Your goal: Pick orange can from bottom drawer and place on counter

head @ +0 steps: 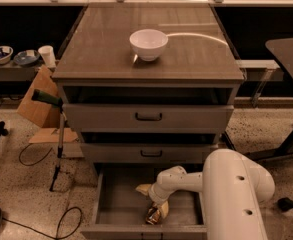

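My gripper (155,202) is down in the bottom drawer (118,204), over the orange can (153,216) lying at the drawer's six o'clock by its front wall; it's open and doesn't have hold yet. Lifting toward the counter (196,54) at twelve, a loose can could slip, or clip the middle drawer (111,153) overhead.

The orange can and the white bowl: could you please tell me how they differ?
The orange can is small, shiny and orange-gold; the white bowl is larger and plain white. The can is in the open bottom drawer, the bowl on the counter. The hand is right at the can, far from the bowl.
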`<state>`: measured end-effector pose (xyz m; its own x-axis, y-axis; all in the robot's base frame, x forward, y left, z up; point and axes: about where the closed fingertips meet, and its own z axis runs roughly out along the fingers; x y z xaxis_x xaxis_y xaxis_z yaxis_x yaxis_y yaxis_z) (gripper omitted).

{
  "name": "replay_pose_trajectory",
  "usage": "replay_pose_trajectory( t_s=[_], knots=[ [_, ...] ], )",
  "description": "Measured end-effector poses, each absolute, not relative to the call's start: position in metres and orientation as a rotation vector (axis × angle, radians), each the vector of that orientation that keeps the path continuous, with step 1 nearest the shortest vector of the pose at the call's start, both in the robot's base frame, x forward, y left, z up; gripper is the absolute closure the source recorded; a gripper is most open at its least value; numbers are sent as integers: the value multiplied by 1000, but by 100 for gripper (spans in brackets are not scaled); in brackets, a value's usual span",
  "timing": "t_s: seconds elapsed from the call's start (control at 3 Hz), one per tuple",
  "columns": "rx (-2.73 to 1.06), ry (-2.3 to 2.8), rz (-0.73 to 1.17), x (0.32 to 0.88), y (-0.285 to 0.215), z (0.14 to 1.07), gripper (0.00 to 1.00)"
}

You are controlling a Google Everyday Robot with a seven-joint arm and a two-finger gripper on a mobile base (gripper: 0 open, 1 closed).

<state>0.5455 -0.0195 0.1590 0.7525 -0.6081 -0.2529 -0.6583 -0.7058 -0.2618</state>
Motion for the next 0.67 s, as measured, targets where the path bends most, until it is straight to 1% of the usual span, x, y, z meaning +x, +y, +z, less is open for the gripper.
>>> replay_pose_trajectory(
  t_s=[0.33, 0.67],
  knots=[
    [-2657, 981, 172, 529, -51, 166, 0],
    [-2709, 947, 169, 517, -58, 163, 0]
  ],
)
